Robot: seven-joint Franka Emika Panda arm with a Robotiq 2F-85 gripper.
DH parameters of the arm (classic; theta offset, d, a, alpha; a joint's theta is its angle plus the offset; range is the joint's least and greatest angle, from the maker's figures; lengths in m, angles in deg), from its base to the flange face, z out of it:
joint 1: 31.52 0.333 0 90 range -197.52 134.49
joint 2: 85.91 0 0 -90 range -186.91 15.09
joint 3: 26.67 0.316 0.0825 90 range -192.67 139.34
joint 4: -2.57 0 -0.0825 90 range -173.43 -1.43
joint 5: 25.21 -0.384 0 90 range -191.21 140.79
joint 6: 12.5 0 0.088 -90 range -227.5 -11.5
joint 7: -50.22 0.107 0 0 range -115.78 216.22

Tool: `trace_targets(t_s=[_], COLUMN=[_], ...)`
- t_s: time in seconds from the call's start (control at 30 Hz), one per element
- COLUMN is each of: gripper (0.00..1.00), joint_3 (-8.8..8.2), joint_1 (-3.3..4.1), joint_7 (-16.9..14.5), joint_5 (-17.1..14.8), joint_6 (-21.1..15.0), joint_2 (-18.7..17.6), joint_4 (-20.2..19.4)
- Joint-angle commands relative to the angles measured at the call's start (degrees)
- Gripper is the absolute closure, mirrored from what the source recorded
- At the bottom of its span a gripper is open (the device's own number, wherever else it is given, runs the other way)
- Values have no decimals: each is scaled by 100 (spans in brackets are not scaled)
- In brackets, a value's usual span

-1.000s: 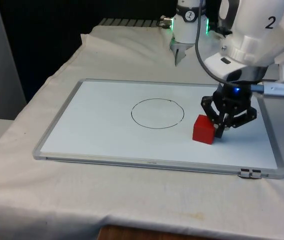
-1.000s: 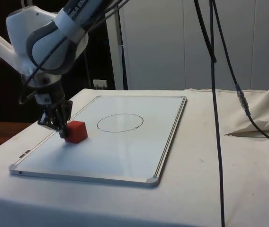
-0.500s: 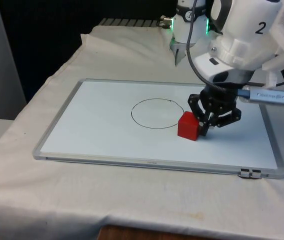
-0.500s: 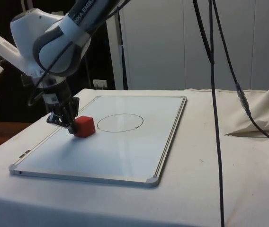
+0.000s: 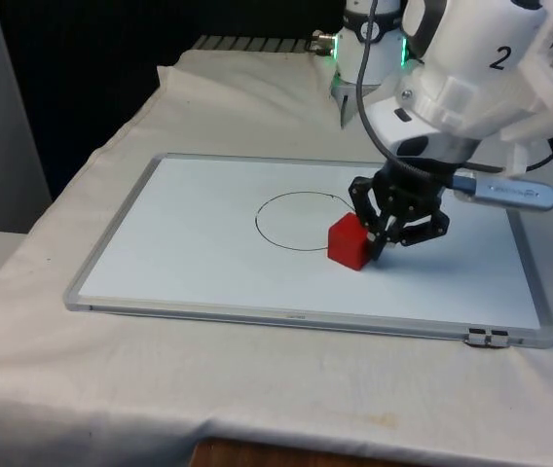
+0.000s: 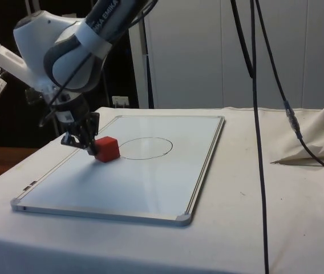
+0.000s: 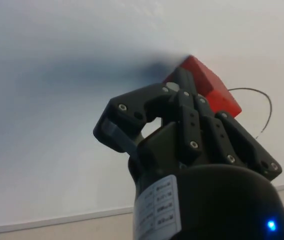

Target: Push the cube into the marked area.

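The red cube (image 5: 350,240) (image 6: 107,149) (image 7: 212,90) sits on the whiteboard (image 5: 189,243) (image 6: 150,177), overlapping the line of the drawn circle (image 5: 301,221) (image 6: 148,147) on the front view's right, near side. My gripper (image 5: 376,251) (image 6: 91,149) (image 7: 179,80) is shut, with nothing between its fingers. Its tip is low at the board and presses against the cube's side that faces away from the circle. In the wrist view the cube lies just beyond the fingertips, with a piece of the circle's line past it.
Black cables (image 6: 253,85) hang down over the table in the side view. A bunched cloth (image 6: 316,140) lies at that view's right. The board has a raised grey frame with a clip (image 5: 489,338) at its near corner.
The gripper has slid towards the front view's left and pushed the cube along the board, from well outside the circle up to its line.
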Motion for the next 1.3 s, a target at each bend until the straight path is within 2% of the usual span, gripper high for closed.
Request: trace_targets(t_s=[0.0, 0.33, 0.47, 0.5, 0.53, 0.67, 0.7, 0.73, 0.77, 0.93, 1.03, 1.07, 1.1, 1.27], gripper=[100, 100, 100, 100, 100, 100, 100, 100, 100, 100, 100, 100, 100, 100], joint_3=[-46, -281, -304, -269, -309, -332, -338, -298, -344, -372, -384, -344, -395, -384], joint_1=[-17, 11, 29, -6, 34, 57, 57, 17, 57, 63, 57, 23, 57, 74], joint_7=[-6, 23, 57, 29, 69, 143, 160, 132, 172, 252, 292, 269, 304, 395], joint_5=[40, 223, 309, 264, 332, 487, 527, 481, 561, 802, 917, 877, 963, 1106], joint_6=[34, 11, 11, 40, 17, 92, 115, 126, 138, 281, 350, 384, 367, 401], joint_2=[-52, -126, -92, -132, -80, -40, -34, -80, -23, 23, 46, 0, 52, 155], joint_4=[63, -17, -143, -57, -172, -292, -309, -229, -327, -430, -476, -401, -498, -636])
